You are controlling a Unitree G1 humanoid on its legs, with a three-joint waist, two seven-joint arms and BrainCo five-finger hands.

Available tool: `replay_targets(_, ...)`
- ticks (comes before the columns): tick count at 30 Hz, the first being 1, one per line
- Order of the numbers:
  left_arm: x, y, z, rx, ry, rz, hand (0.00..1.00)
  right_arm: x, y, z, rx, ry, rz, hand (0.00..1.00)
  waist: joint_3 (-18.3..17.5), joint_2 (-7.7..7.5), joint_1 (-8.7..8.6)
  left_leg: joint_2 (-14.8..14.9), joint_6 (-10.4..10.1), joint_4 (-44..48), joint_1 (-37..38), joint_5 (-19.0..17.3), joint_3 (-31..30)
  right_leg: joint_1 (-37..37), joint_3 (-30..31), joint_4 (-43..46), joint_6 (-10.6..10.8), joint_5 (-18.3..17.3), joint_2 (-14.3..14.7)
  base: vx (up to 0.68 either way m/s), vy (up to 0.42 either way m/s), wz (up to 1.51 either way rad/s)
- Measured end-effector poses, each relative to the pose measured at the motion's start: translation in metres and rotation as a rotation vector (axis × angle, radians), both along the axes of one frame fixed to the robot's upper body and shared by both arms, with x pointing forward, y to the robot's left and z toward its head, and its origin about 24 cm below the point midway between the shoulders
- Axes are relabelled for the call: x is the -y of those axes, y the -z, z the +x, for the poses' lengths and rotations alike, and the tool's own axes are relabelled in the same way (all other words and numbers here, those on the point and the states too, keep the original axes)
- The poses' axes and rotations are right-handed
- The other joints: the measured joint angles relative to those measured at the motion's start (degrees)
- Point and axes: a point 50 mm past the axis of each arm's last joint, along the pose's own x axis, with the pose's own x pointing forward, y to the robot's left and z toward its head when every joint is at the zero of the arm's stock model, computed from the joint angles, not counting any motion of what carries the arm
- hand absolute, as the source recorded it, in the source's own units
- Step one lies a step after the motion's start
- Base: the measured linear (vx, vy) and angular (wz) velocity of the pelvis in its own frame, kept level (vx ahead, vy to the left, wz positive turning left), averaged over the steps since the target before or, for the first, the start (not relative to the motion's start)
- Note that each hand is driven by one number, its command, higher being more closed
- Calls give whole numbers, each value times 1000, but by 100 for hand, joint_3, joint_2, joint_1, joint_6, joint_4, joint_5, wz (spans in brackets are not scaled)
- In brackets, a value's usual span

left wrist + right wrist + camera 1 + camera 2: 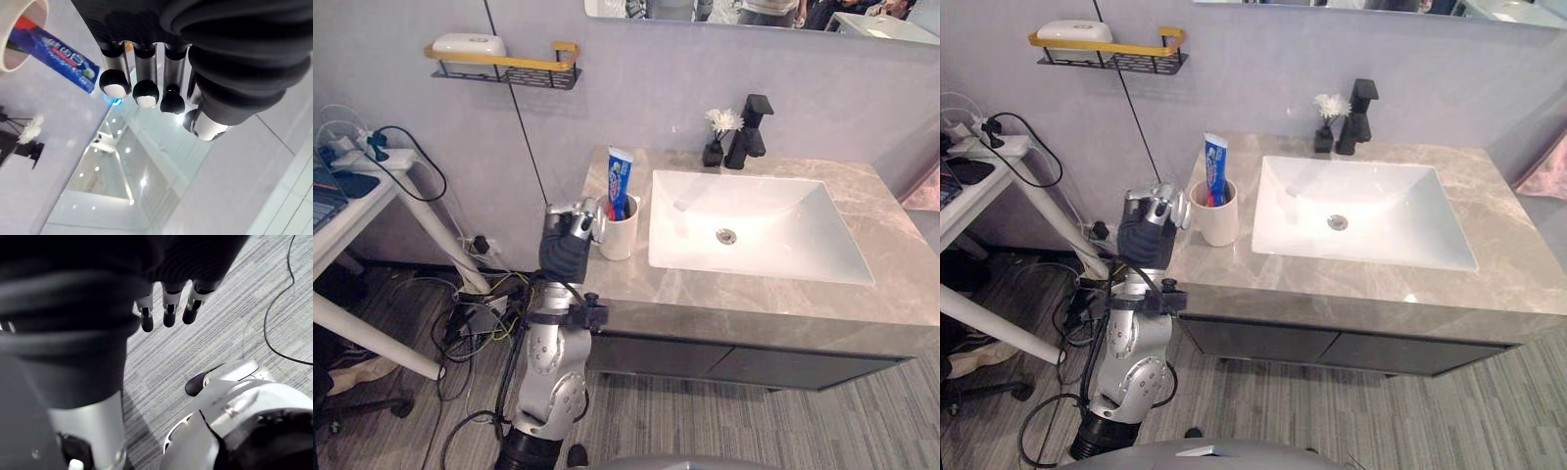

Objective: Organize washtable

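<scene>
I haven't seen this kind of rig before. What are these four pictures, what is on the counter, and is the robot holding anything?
This is a humanoid robot with two fingered hands. The two wide pictures come from its head camera, looking down at a stone washtable with a white sink. A cup holding a toothpaste tube stands left of the sink. A black tap and a small flower vase stand behind it. The other two pictures come from wrist cameras. The left hand is raised beside the cup, closed and empty. The right hand hangs open over the floor.
</scene>
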Motion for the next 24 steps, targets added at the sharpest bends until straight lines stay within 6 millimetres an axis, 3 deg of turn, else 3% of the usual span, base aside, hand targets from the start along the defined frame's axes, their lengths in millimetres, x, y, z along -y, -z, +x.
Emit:
replay_targets(7,0,35,6,-152,33,91,100,1,0,1,0,-6,-3,0,5,6,-5,-1,0,-42,20,-3,-17,10,-20,-39,-11,-12,-4,-8,0,-2)
replay_targets(24,3,71,9,-320,78,186,100,0,0,20,43,-25,-1,0,69,-22,-215,-5,-20,10,-91,-47,-4,39,-112,-260,6,29,14,28,-11,2)
